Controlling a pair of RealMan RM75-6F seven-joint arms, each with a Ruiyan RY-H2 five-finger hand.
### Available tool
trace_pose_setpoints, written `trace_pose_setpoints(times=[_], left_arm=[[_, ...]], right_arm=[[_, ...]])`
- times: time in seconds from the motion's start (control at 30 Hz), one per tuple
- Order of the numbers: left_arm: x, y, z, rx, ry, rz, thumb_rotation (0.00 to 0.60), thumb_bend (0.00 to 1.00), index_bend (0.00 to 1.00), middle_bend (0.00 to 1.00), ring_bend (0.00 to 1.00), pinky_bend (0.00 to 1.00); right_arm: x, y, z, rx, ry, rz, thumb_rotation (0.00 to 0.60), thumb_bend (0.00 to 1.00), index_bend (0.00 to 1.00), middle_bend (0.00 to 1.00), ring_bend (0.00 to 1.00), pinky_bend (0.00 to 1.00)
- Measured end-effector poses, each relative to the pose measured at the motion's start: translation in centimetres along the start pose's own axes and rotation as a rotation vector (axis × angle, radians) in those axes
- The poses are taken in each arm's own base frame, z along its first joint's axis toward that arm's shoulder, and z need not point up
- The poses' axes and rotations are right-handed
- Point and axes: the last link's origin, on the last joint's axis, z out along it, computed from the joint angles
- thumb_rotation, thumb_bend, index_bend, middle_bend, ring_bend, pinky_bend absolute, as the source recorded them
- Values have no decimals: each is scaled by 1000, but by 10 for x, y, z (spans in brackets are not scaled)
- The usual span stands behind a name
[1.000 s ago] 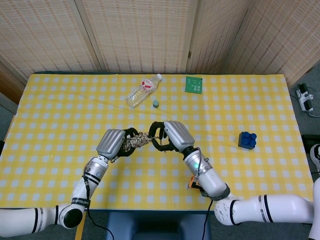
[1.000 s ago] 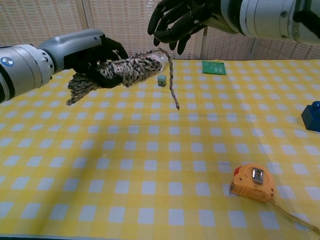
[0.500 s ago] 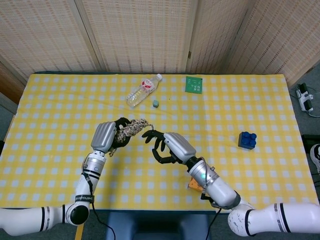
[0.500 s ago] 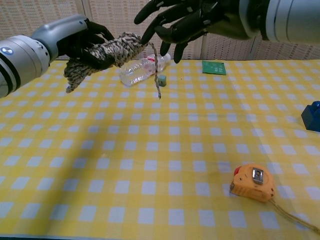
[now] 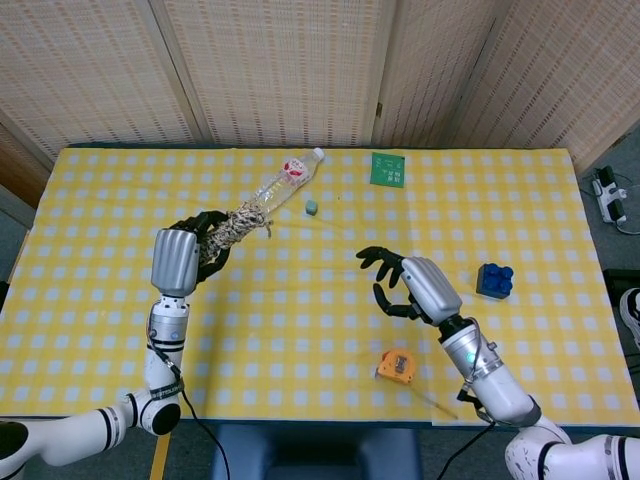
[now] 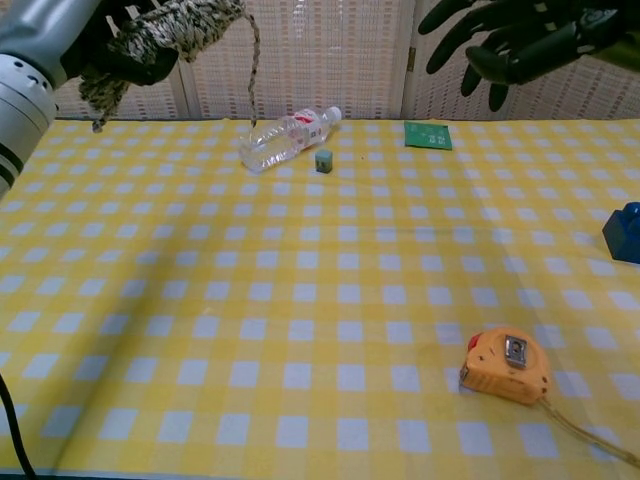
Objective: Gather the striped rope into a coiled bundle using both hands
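Note:
The striped rope [image 5: 236,222] is a wound bundle of black-and-cream cord, held in the air by my left hand [image 5: 185,255] over the table's left half. In the chest view the rope bundle [image 6: 170,25] is at the top left in the left hand [image 6: 110,40], with a loose end dangling down and a frayed tail at the left. My right hand [image 5: 412,285] hovers over the right half of the table, fingers spread and holding nothing. The chest view puts the right hand [image 6: 520,45] at the top right, far from the rope.
A clear plastic bottle [image 5: 285,182] lies at the back centre beside a small grey-green block [image 5: 311,208]. A green card [image 5: 388,169] lies to the right of them. A blue brick [image 5: 495,280] sits at the right, an orange tape measure [image 5: 395,365] near the front edge.
My left hand carried the rope bundle up and to the left. My right hand let go of the loose end and drew away to the right, fingers spread.

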Motion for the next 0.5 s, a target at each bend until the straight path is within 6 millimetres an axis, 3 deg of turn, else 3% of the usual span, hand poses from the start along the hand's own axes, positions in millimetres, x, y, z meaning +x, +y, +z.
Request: trace_pose_setpoints(times=[0.33,0.5], left_arm=[[-7,1,-10,-21,-66,24,600,634,579,609,586,667],[-3,0,-13,-24,-105,20,600,634,576,609,586,662]], right_arm=[[9,37,-33,-83,31,-90,600,606,269,334,385,491],[16,54,-50,-103,89,-191,600,606,218,242,268,337]])
